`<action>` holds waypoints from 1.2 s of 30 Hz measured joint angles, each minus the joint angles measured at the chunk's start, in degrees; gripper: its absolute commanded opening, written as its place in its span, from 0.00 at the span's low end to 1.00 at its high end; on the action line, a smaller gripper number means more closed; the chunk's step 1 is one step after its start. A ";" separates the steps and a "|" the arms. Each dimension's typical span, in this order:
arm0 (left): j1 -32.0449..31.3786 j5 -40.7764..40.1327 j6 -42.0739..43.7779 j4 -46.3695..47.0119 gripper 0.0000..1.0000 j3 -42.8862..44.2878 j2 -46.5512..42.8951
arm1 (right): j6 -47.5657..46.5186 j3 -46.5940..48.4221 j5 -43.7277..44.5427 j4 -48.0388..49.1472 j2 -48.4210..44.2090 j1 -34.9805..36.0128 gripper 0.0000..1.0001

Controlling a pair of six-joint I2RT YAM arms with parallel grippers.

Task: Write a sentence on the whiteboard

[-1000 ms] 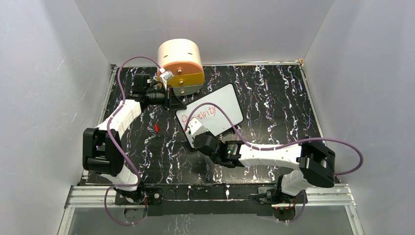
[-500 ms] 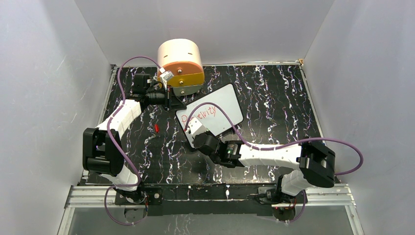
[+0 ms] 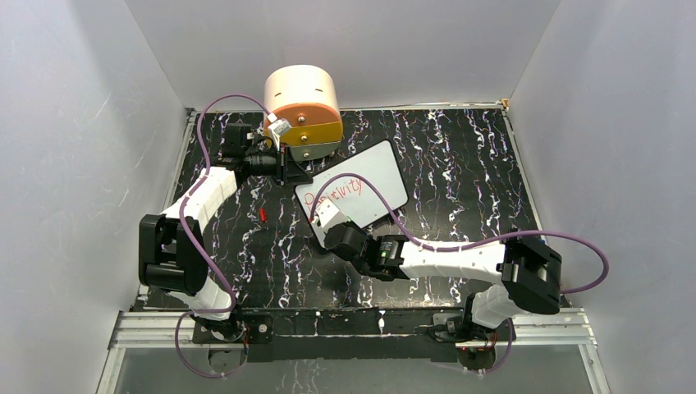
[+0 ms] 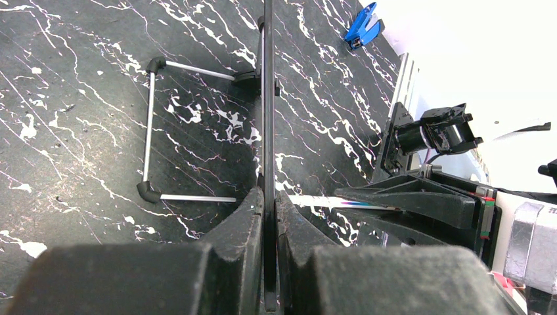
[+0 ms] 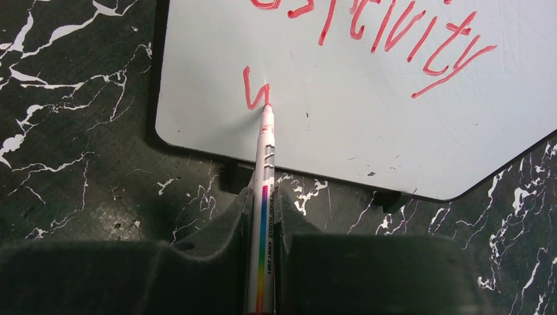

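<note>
**One word down, the second line barely begun**

One line of the red handwritten sentence (image 3: 335, 190) is on the flat white rectangular whiteboard with a thin black rim (image 3: 377, 174), and it reads "Positivity". The board sits mid-way across the black marbled counter (image 3: 460, 164), near the cream-and-orange round drawer unit (image 3: 302, 107).

Below that word there is only a small v-shaped red stroke (image 5: 253, 92), which I judge to be the opening of the second line. The right tool (image 5: 265, 197) is clenched on a white marker with a rainbow-striped barrel (image 5: 265, 154), and its red tip touches the board at the end of that stroke. The left tool (image 4: 268, 197) is clamped on the board's rim at the corner nearest the drawer unit, seen edge-on from its wrist.

By my reading the first line is finished and nearly all of the second line is left to write.
</note>
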 measured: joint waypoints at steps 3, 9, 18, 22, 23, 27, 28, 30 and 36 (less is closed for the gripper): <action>0.00 0.00 0.00 0.00 0.00 0.00 0.00 | 0.04 0.00 -0.09 -0.39 0.00 0.00 0.00; 0.00 0.00 0.00 0.00 0.00 0.00 0.04 | 0.04 0.00 0.09 -0.96 0.31 0.00 0.00; 0.00 0.00 0.00 0.00 0.00 0.00 0.04 | 0.02 0.00 0.31 -0.72 0.33 0.00 0.00; 0.00 0.00 0.00 0.02 0.00 0.00 0.04 | -0.04 0.00 0.76 0.09 0.33 -0.09 0.00; 0.00 0.00 0.00 0.02 0.00 0.00 0.04 | -0.07 0.00 0.90 0.35 0.33 -0.11 0.00; 0.02 0.00 0.00 0.02 0.00 0.00 0.09 | -0.20 0.00 1.36 1.29 0.33 -0.11 0.00; 0.02 0.00 0.00 0.02 0.00 0.00 0.09 | -0.24 0.00 1.49 1.64 0.33 -0.13 0.00; 0.02 -0.02 0.00 0.02 0.00 0.00 0.09 | -0.26 0.00 1.73 1.99 0.33 -0.17 0.00; 0.02 -0.04 0.02 0.04 0.00 0.00 0.09 | -0.26 0.00 2.08 2.47 0.31 -0.31 0.00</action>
